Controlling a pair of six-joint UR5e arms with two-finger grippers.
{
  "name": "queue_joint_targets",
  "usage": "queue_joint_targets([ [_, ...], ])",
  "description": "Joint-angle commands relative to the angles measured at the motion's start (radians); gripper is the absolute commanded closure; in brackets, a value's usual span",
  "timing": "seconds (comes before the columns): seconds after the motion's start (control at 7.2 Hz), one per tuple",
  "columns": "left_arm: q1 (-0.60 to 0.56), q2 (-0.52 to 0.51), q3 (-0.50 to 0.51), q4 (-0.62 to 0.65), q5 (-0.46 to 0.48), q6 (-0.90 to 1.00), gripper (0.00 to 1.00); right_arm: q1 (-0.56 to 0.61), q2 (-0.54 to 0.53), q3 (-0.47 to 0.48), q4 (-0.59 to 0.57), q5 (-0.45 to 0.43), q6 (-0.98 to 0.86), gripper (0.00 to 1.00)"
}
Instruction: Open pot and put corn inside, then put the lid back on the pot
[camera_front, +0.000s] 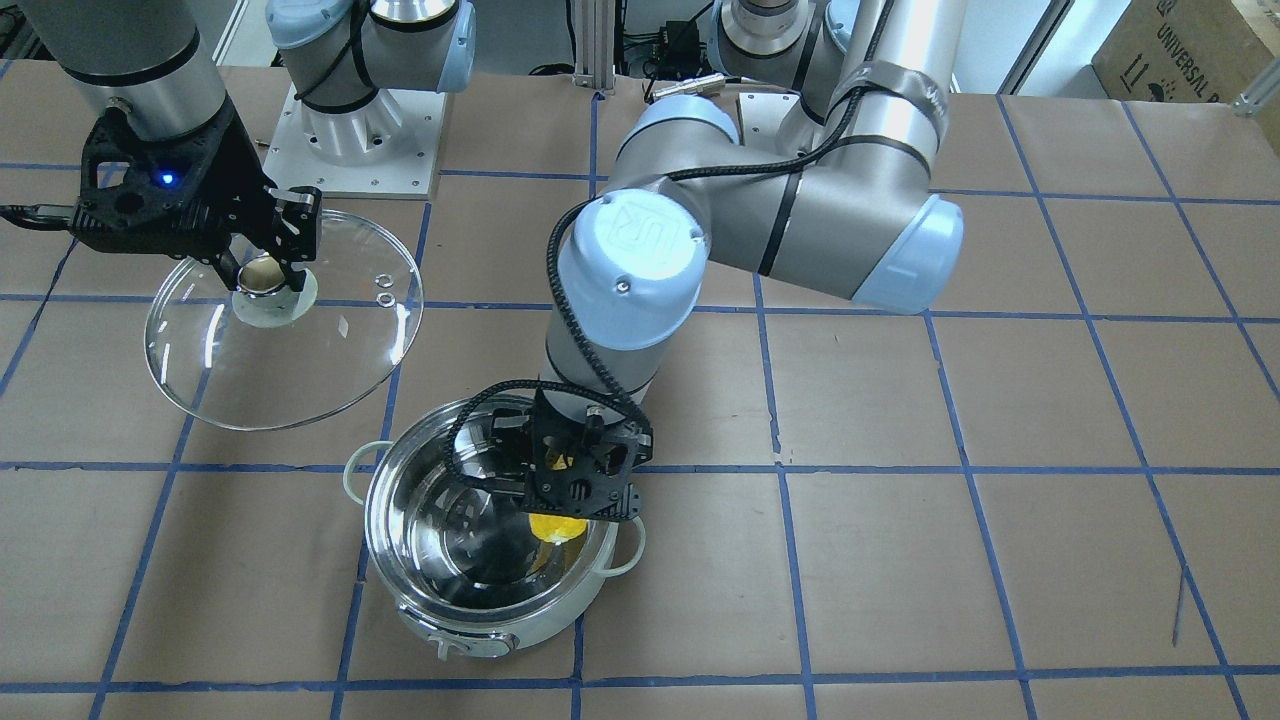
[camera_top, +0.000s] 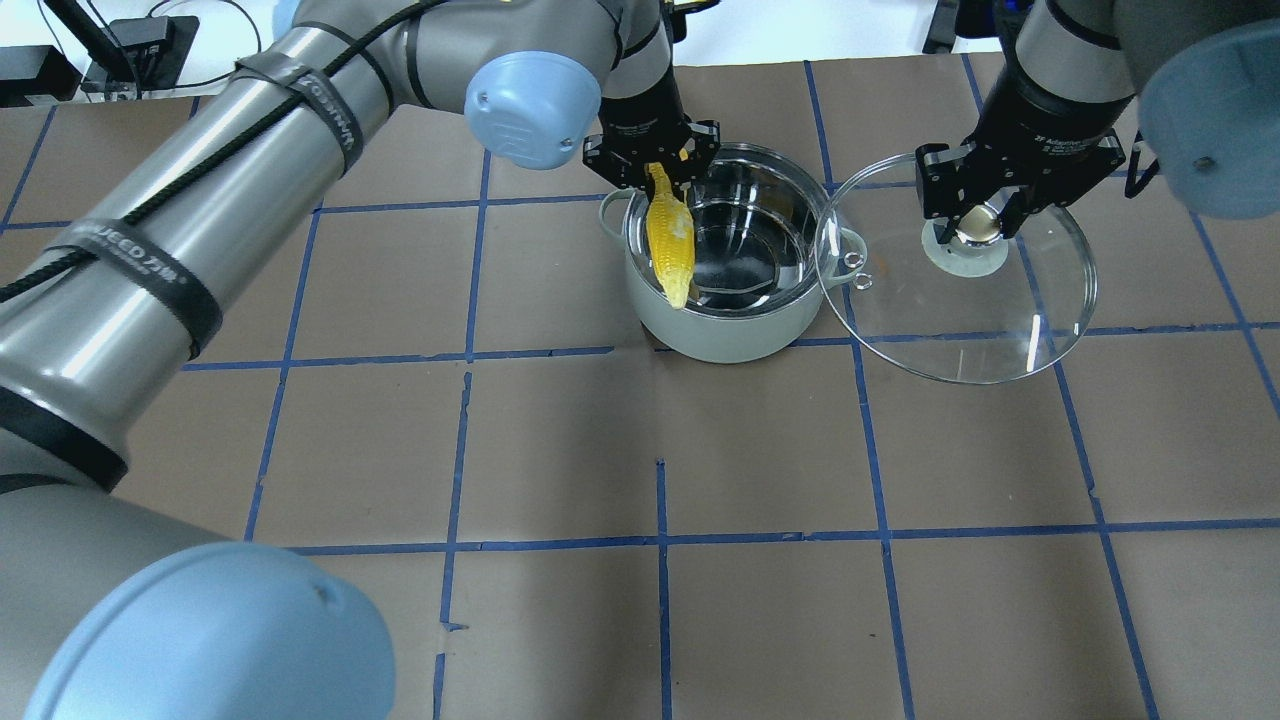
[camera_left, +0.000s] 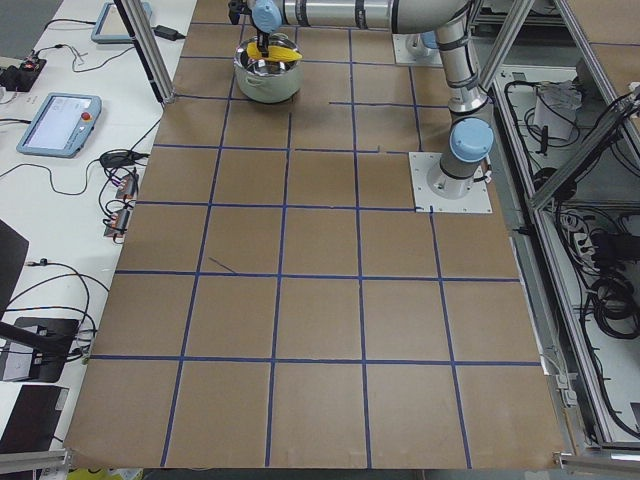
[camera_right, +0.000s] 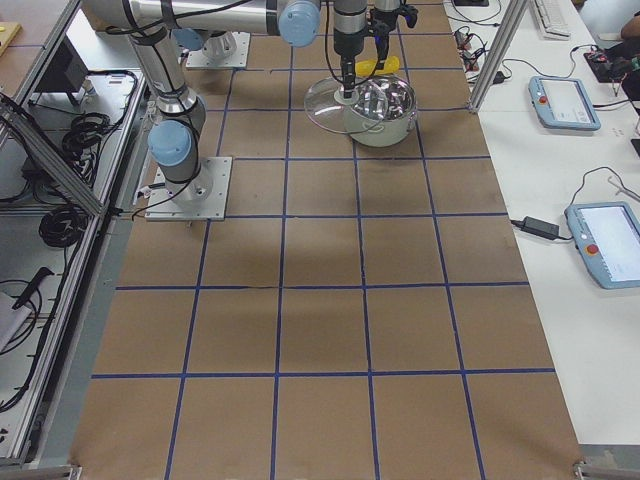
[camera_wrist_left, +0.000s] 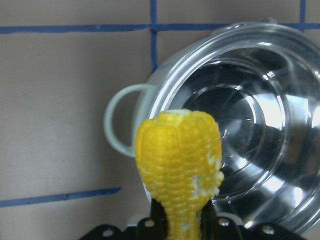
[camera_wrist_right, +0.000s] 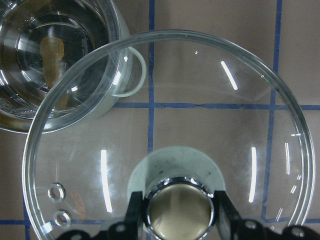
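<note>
The open pot (camera_top: 735, 330) stands on the table, its steel inside bare (camera_front: 470, 540). My left gripper (camera_top: 655, 170) is shut on the narrow end of the yellow corn (camera_top: 670, 240), which hangs over the pot's rim on its left side; the corn also shows in the left wrist view (camera_wrist_left: 180, 160) and in the front view (camera_front: 557, 525). My right gripper (camera_top: 975, 215) is shut on the knob of the glass lid (camera_top: 1000, 320) and holds it in the air to the right of the pot, overlapping its rim. The lid also shows in the front view (camera_front: 330, 350) and the right wrist view (camera_wrist_right: 200, 100).
The table is covered in brown paper with a blue tape grid (camera_top: 660, 540). The pot's loop handle (camera_wrist_left: 117, 122) sticks out on the corn's side. The right arm's base plate (camera_front: 350, 150) sits behind the lid. Tablets (camera_right: 565, 100) lie beyond the table's edge.
</note>
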Motion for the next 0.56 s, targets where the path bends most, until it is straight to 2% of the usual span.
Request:
queue_joint_targets([
  [0.0, -0.013, -0.039, 0.044, 0.037, -0.008, -0.005, 0.80, 0.000, 0.000, -0.002, -0.001, -0.002, 0.008, 0.58],
  [0.28, -0.027, -0.113, 0.093, 0.040, -0.004, -0.010, 0.80, 0.000, 0.000, -0.003, 0.001, -0.002, 0.005, 0.58],
  [0.42, -0.029, -0.127, 0.098, 0.046, -0.002, -0.004, 0.70, 0.000, 0.000, -0.005, 0.001, -0.002, -0.003, 0.58],
])
